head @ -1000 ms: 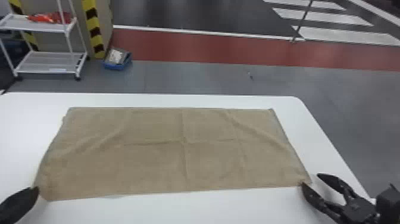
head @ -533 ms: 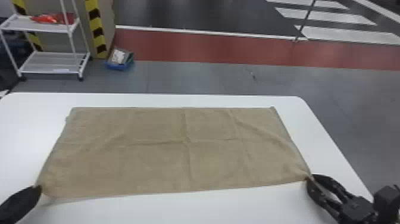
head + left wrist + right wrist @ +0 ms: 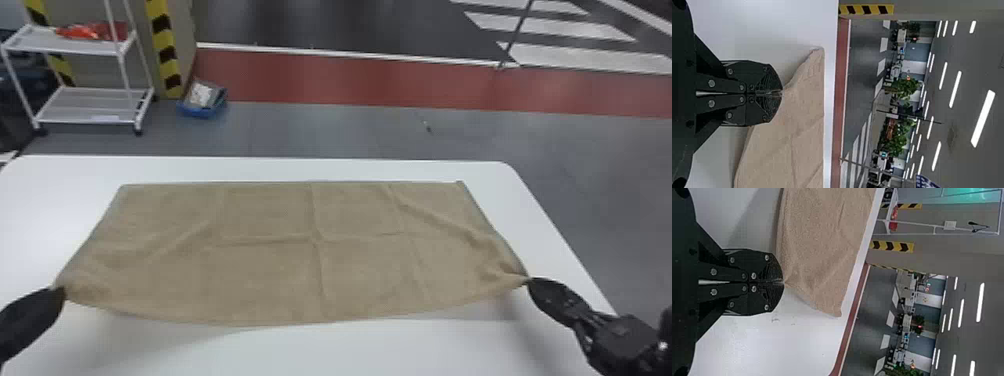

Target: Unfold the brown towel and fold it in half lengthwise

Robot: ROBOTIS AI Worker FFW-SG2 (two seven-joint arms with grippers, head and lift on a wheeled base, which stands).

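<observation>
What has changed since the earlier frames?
The right gripper has closed its fingers on the near right corner of the brown towel. That corner and the one held by the left gripper have risen, drawing up both ends of the near edge. The far edge still lies flat in the same place.
</observation>
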